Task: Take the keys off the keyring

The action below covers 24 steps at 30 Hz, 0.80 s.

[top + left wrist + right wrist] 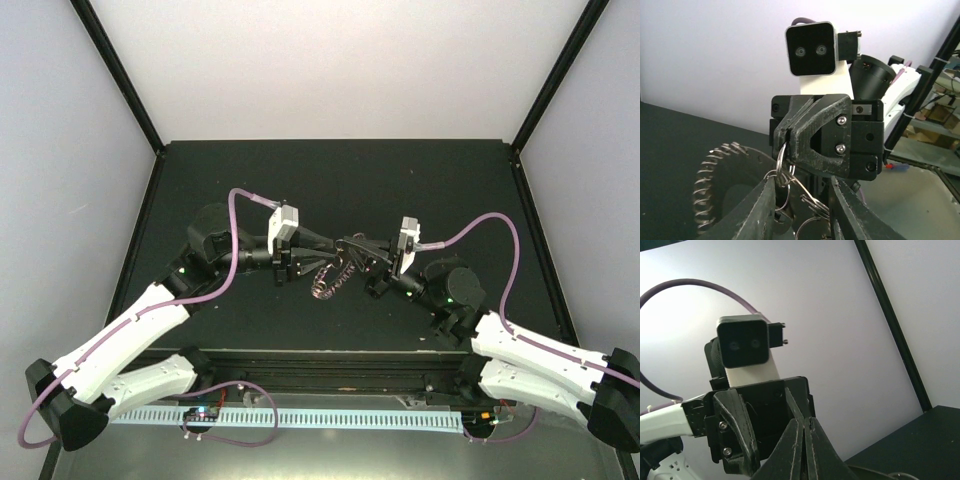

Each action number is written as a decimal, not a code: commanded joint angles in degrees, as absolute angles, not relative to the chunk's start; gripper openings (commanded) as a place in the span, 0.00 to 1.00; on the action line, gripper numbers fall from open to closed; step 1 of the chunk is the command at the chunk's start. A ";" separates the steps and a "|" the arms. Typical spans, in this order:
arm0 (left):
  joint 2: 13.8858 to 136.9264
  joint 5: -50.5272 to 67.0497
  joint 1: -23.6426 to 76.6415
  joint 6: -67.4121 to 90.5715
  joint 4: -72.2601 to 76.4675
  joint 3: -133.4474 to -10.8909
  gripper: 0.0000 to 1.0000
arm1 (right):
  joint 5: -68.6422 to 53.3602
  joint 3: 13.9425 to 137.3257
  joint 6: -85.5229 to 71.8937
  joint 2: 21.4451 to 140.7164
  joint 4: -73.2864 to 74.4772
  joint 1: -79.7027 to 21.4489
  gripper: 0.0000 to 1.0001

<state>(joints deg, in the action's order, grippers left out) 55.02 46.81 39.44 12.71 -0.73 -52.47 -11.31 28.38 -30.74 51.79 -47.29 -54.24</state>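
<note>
The keyring (pixel 326 280), a grey ring fringed with wire loops, hangs between my two grippers above the dark table. It shows at lower left in the left wrist view (pixel 710 185). My right gripper (pixel 352 243) is shut, and the left wrist view shows its tips (pixel 782 140) pinching a small split ring (pixel 781 156) linked to the keyring. In its own view my right gripper (pixel 804 422) has its jaws pressed together. My left gripper (pixel 338 247) is open, and its jaws (pixel 802 187) stand either side of the hanging small rings. I cannot make out the key.
The dark table mat (pixel 330 170) is enclosed by white walls and black corner posts (pixel 545 95). Purple cables (pixel 235 240) loop over both arms. A white slotted rail (pixel 300 418) runs along the near edge.
</note>
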 commanded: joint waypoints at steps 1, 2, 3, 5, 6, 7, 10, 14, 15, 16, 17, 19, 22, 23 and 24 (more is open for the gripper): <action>55.30 50.99 39.03 15.12 2.79 -52.96 0.30 | -13.27 29.71 -30.60 51.94 -52.70 -54.23 0.01; 55.43 51.05 39.07 15.38 2.94 -52.93 0.29 | -13.34 29.78 -30.55 51.94 -52.73 -54.23 0.01; 55.51 51.12 39.07 15.60 3.11 -52.91 0.27 | -13.42 29.79 -30.51 51.94 -52.73 -54.23 0.01; 55.62 51.07 39.03 15.88 3.29 -52.83 0.24 | -13.60 29.79 -30.50 51.94 -52.73 -54.23 0.01; 55.61 51.08 39.05 15.90 3.40 -52.76 0.22 | -13.74 29.79 -30.56 51.94 -52.73 -54.23 0.01; 55.68 51.07 39.02 16.05 3.59 -52.69 0.20 | -13.86 29.79 -30.69 52.01 -52.73 -54.22 0.01; 55.96 51.27 39.09 16.43 3.86 -52.65 0.20 | -14.46 29.82 -31.00 52.24 -53.12 -54.23 0.01; 56.20 51.40 39.03 16.70 4.14 -52.61 0.20 | -15.36 30.01 -31.54 52.79 -53.78 -54.22 0.01; 56.32 51.61 39.10 16.75 4.24 -52.58 0.18 | -15.58 30.10 -31.62 52.96 -53.92 -54.23 0.01; 56.34 51.84 39.06 16.85 4.36 -52.56 0.14 | -15.71 30.06 -31.70 53.11 -54.03 -54.23 0.01; 56.34 52.04 39.08 16.87 4.50 -52.56 0.10 | -15.73 30.06 -31.85 53.19 -54.24 -54.23 0.01; 56.24 52.22 39.06 16.69 4.50 -52.56 0.02 | -15.42 29.88 -31.91 53.18 -54.32 -54.23 0.01; 55.92 52.21 39.06 16.14 4.32 -52.48 0.02 | -14.15 29.46 -31.62 52.53 -53.53 -54.23 0.01; 55.75 52.00 39.07 15.86 4.04 -52.55 0.02 | -13.54 29.23 -31.33 52.00 -52.89 -54.21 0.01; 55.60 51.69 39.06 15.33 3.67 -52.60 0.02 | -12.93 28.95 -31.03 51.36 -51.78 -54.20 0.01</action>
<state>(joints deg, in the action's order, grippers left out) 56.23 50.61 39.07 16.60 2.59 -52.42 -15.38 28.42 -31.68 53.19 -50.57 -54.24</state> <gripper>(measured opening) 0.030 0.014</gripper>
